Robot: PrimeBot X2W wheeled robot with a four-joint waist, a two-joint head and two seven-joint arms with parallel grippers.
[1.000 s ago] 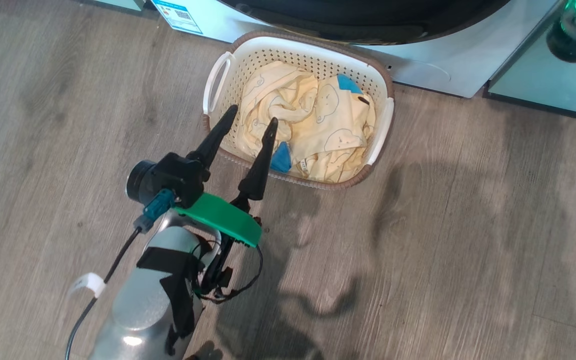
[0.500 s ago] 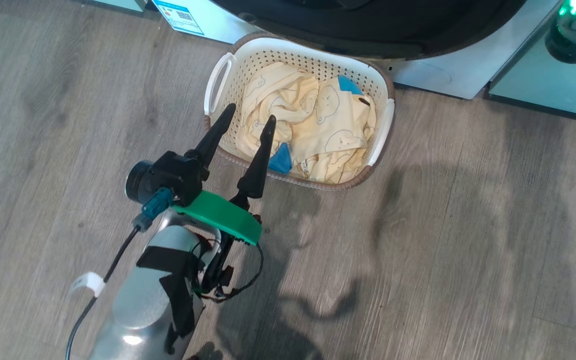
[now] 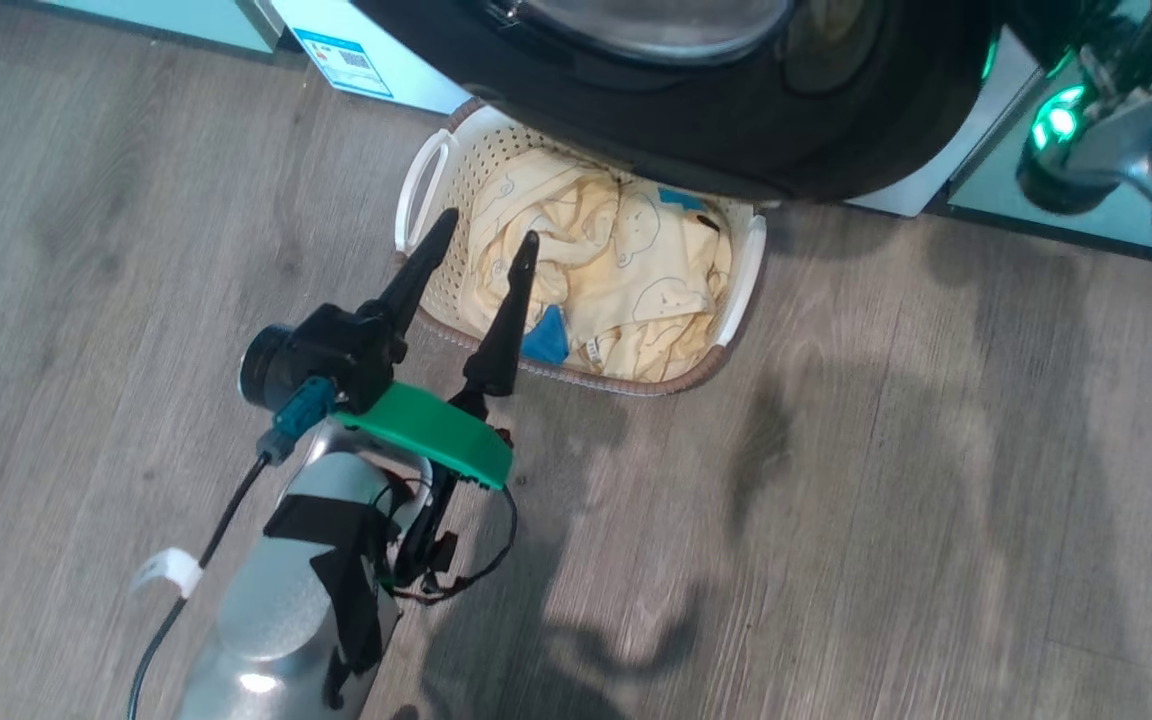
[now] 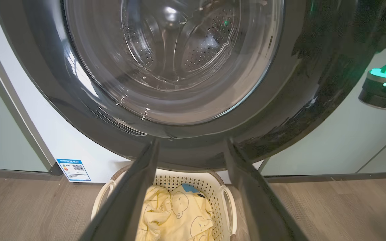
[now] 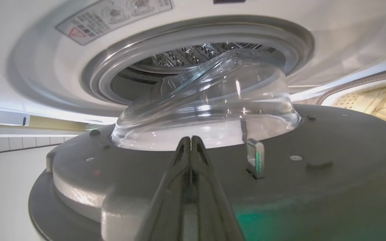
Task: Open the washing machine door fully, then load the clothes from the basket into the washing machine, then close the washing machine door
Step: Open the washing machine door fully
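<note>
Gloss on the round black washing machine door [image 3: 736, 120], clear glass bowl bulging from its grey inner side — swung partway out from the washing machine [image 5: 28, 67], overhanging the far end of the basket [image 3: 471, 160]. In the cream perforated basket, pale yellow clothes [image 3: 626, 290] with blue patches. Left gripper [image 3: 489, 225] spread, empty, over the near rim; right gripper [image 5: 190, 140] pressed together by the door's inner face.
</note>
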